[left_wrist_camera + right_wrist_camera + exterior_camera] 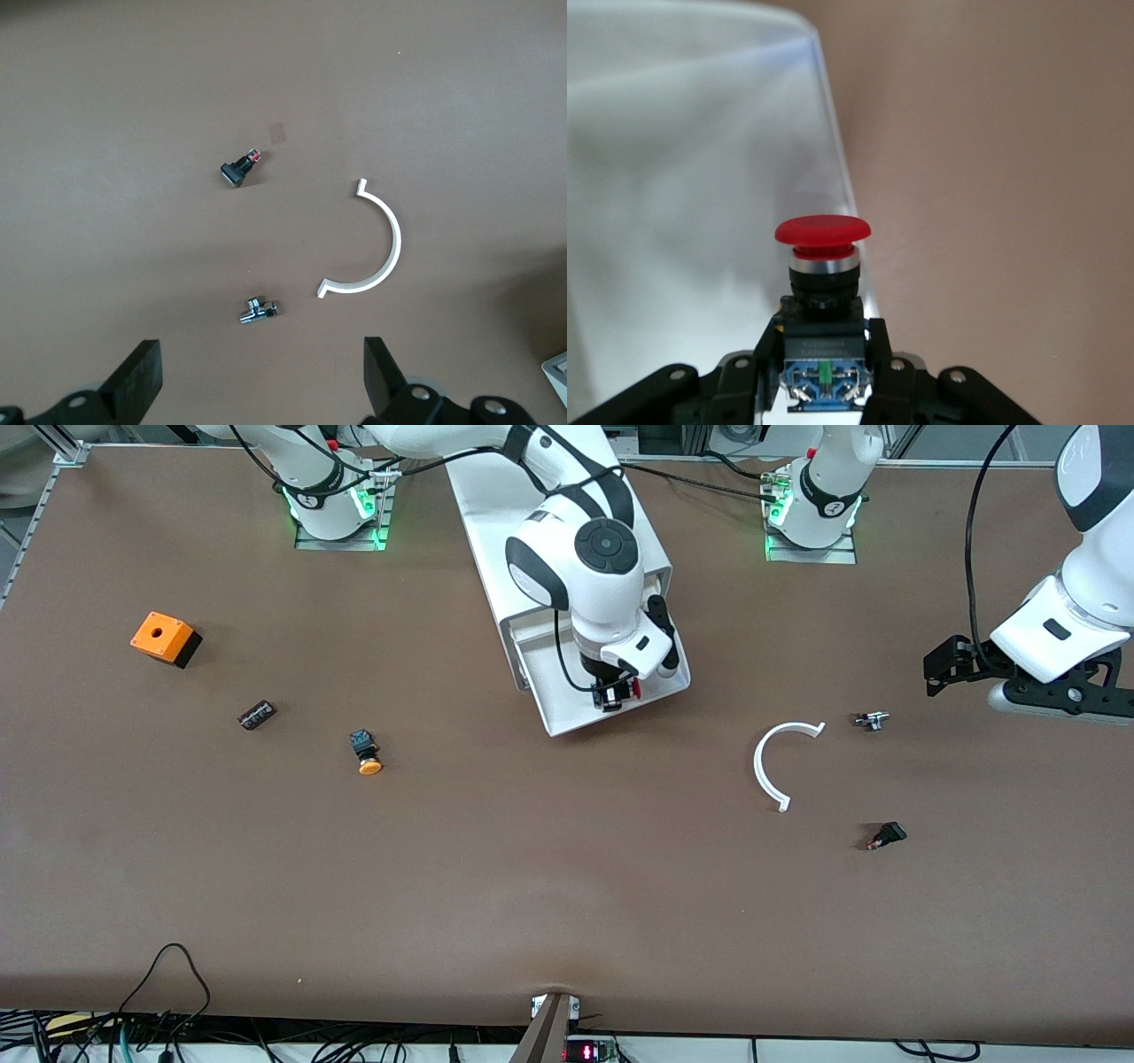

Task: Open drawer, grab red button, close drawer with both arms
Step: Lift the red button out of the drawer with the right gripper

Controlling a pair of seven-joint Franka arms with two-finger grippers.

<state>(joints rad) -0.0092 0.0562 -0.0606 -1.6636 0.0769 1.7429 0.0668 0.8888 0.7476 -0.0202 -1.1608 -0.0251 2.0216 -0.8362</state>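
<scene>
Evenly, softly lit from above; short faint shadows beside the white arc [783,763] on the brown counter [567,886]. Green glow at both arm bases. Sharp in the right wrist view on the button [822,266]; around it the drawer [682,221] blurred, perhaps overexposed.

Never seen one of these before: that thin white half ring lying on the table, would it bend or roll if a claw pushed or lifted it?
The half ring lies flat on the table, so a push would probably slide or spin it, not roll it. It looks like thin plastic, so likely light and a bit springy. Its low edge could be hard to pinch. The left gripper hangs open over the table near it.
</scene>
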